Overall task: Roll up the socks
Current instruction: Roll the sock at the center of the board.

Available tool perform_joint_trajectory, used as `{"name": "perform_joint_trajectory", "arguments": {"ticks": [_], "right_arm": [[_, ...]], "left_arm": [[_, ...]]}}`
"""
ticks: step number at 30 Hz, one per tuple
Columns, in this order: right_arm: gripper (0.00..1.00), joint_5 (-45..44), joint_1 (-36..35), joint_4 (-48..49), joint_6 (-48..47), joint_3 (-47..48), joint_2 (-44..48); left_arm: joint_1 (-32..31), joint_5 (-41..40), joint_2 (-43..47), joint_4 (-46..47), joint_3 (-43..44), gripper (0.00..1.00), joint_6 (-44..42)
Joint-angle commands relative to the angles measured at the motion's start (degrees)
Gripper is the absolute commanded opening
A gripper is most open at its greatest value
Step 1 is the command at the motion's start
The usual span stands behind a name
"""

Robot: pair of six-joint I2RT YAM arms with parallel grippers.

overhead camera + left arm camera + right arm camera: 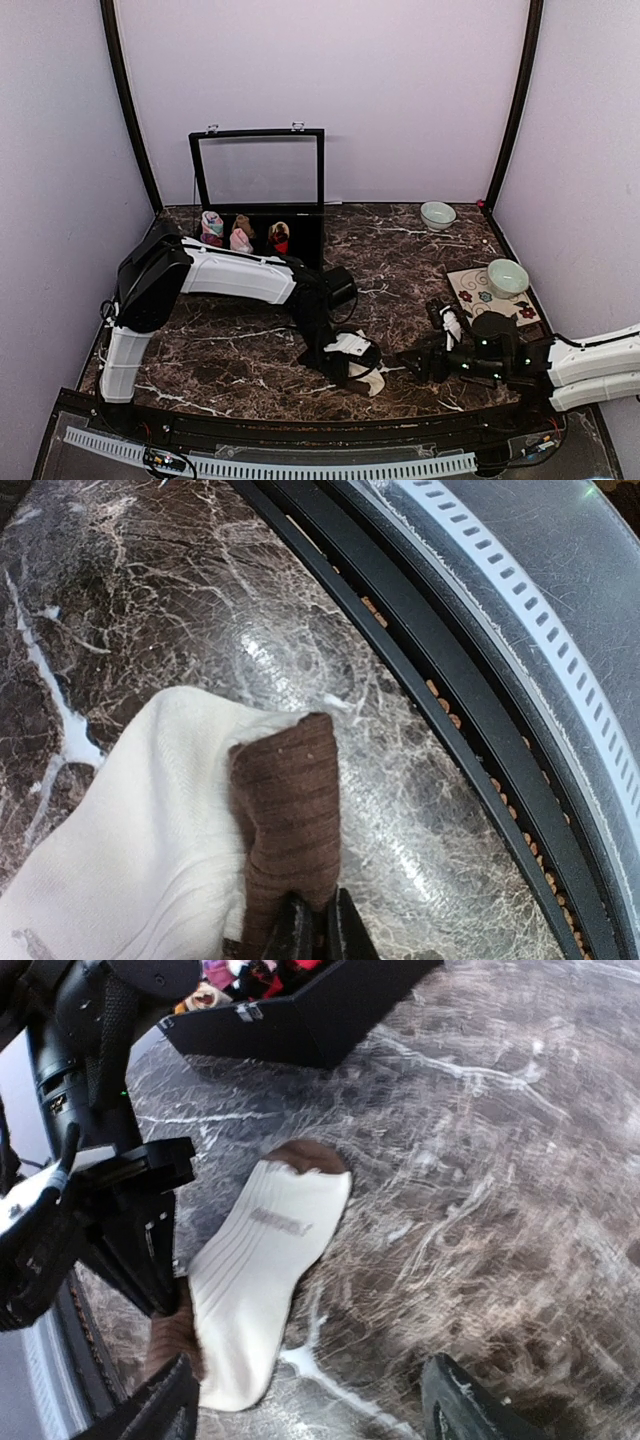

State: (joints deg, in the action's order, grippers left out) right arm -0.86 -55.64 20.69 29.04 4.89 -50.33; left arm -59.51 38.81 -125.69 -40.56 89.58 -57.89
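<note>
One sock (352, 344) lying at the table's (230, 340) near edge, centre. Case (310, 240) standing behind it, to the left. Mat (470, 297) lying at the right, bowl (507, 277) resting on it. Second bowl (437, 214) sitting farther back.

White-shelled arms (238, 276), black joints, perhaps green lights (482, 345).

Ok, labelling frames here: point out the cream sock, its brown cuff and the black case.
cream sock (262, 1270): right wrist view, middle of its body.
brown cuff (292, 810): left wrist view, middle of the ribbing.
black case (340, 1010): right wrist view, its near side wall.
</note>
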Motion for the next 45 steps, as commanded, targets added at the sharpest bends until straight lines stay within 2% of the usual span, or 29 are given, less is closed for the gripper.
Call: {"name": "perform_joint_trajectory", "arguments": {"ticks": [1, 4, 11, 17, 24, 29, 41, 45], "right_arm": [[0.63, 2.71, -4.77, 3.37, -9.35, 1.70, -3.73], [0.56, 2.09, -9.90, 2.92, -15.99, 3.25, -6.05], [0.52, -7.99, -19.98, 2.86, -25.71, 5.66, -7.22], [0.50, -11.49, -25.76, 0.64, -33.28, 12.84, -18.89], [0.38, -14.88, -26.19, 4.56, -38.39, 16.61, -28.64], [0.34, -16.85, -26.19, 5.20, -40.92, 18.15, -32.88], [0.32, -19.39, -25.98, 8.76, -38.99, 15.85, -38.56], [0.23, -18.89, -25.52, 10.35, -36.43, 14.47, -40.49]], "left_arm": [[0.59, -1.99, -5.06, -8.83, 0.53, 0.02, 0.97], [0.94, -1.64, -6.11, -9.96, 2.31, 0.03, 1.11], [1.06, -1.90, -9.01, -11.73, 5.62, 0.03, 1.48], [1.23, -2.23, -10.24, -12.32, 7.23, 0.03, 2.07], [1.32, -2.72, -10.46, -12.95, 7.28, 0.03, 2.08], [1.32, -3.01, -10.45, -13.15, 7.19, 0.03, 1.98], [1.33, -2.45, -10.19, -14.73, 7.75, 0.05, 0.73], [1.39, -2.92, -9.06, -14.55, 6.98, 0.10, 1.09]]}}
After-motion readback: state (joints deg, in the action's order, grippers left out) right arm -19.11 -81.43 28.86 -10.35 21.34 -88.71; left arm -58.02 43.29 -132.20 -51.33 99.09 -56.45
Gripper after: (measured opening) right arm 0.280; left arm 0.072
